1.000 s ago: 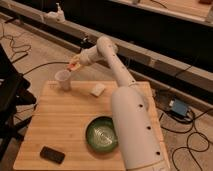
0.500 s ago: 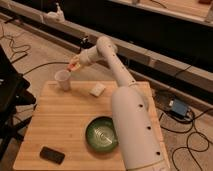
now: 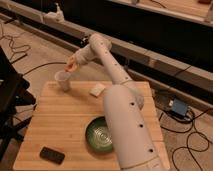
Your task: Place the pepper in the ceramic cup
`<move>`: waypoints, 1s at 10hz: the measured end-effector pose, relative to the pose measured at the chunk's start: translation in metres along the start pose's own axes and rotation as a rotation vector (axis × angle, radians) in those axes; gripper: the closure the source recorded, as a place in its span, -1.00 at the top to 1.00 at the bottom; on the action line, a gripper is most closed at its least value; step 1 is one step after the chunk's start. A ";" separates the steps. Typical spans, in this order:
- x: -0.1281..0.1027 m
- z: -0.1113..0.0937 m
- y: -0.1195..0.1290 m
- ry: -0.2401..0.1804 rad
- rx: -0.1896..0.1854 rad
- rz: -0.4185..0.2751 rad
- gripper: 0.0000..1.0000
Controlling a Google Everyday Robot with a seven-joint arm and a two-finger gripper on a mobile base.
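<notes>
Holding the pepper [image 3: 71, 65] tight, the fingers of the gripper [image 3: 73, 64] hung just above the ceramic cup [image 3: 63, 80], a little to one side of its mouth. The pepper was small and red-orange and not yet inside the cup. The cup stood near the back left corner of the wooden counter [image 3: 60, 125]. To do this step well, the gripper should sit right over the middle of the cup and go low before letting go, so the pepper drops in and does not bounce off the rim. Close by lay a pale wedge piece [image 3: 97, 90]. Nearer the front were a green bowl [image 3: 100, 136] and a dark phone [image 3: 52, 155].
</notes>
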 end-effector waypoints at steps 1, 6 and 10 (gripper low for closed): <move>-0.006 0.007 -0.002 0.026 -0.025 -0.032 -1.00; -0.027 0.046 -0.001 0.068 -0.119 -0.100 -0.85; -0.033 0.067 0.003 0.060 -0.157 -0.093 -0.10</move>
